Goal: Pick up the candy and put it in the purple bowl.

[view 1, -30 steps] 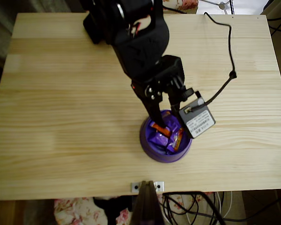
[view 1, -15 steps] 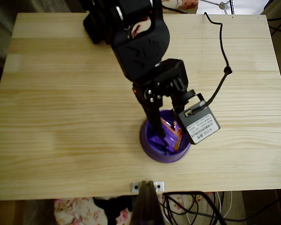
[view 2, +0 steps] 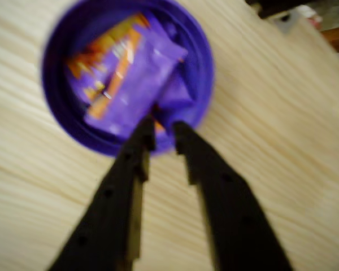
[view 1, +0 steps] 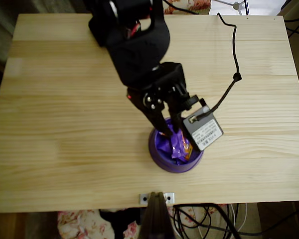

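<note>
The purple bowl [view 1: 153,148] stands near the table's front edge, right of centre in the overhead view. Several candies [view 1: 180,147] in purple and orange wrappers lie piled inside it. In the wrist view the bowl [view 2: 52,63] holds the candies [view 2: 124,79] close together, blurred. My black gripper [view 1: 171,133] hangs over the bowl's far rim. In the wrist view, the gripper [view 2: 164,133] has its tips at the bowl's near rim. Its fingers stand slightly open, and nothing shows between them.
The pale wooden table [view 1: 65,124] stretches wide to the left and right of the bowl. The wrist camera box [view 1: 203,130] with its black cable [view 1: 234,74] hangs right of the gripper. A metal bracket [view 1: 157,198] sits at the front edge.
The arm has swung a little left in the overhead view. The fingertips have stayed at the bowl, and the candies lie shifted in it.
</note>
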Motion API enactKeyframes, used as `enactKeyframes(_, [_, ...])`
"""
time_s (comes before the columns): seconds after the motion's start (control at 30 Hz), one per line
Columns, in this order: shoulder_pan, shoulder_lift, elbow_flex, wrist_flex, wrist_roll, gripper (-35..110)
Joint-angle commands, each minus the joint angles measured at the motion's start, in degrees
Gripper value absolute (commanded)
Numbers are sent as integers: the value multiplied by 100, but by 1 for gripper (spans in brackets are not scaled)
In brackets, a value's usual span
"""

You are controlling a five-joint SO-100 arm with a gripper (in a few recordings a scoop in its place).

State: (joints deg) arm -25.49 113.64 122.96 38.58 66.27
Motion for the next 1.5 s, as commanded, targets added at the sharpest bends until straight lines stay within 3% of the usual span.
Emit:
enactKeyframes(0.0, [316, 1020, -896, 773, -1274, 0])
enactKeyframes(0.17, [1230, 1881, -694, 1187, -2716, 0])
enactKeyframes(0.3, [1916, 2575, -26, 1239, -4570, 0])
enactKeyframes(0.47, [2391, 2927, 738, 1415, -5168, 0])
enactKeyframes(0.6, [2197, 4641, 2549, 747, -6372, 0])
enactKeyframes(0.9, [2197, 7893, 5229, 1644, -6776, 0])
enactKeyframes(1.47, [2224, 7901, 5695, 1731, -6706, 0])
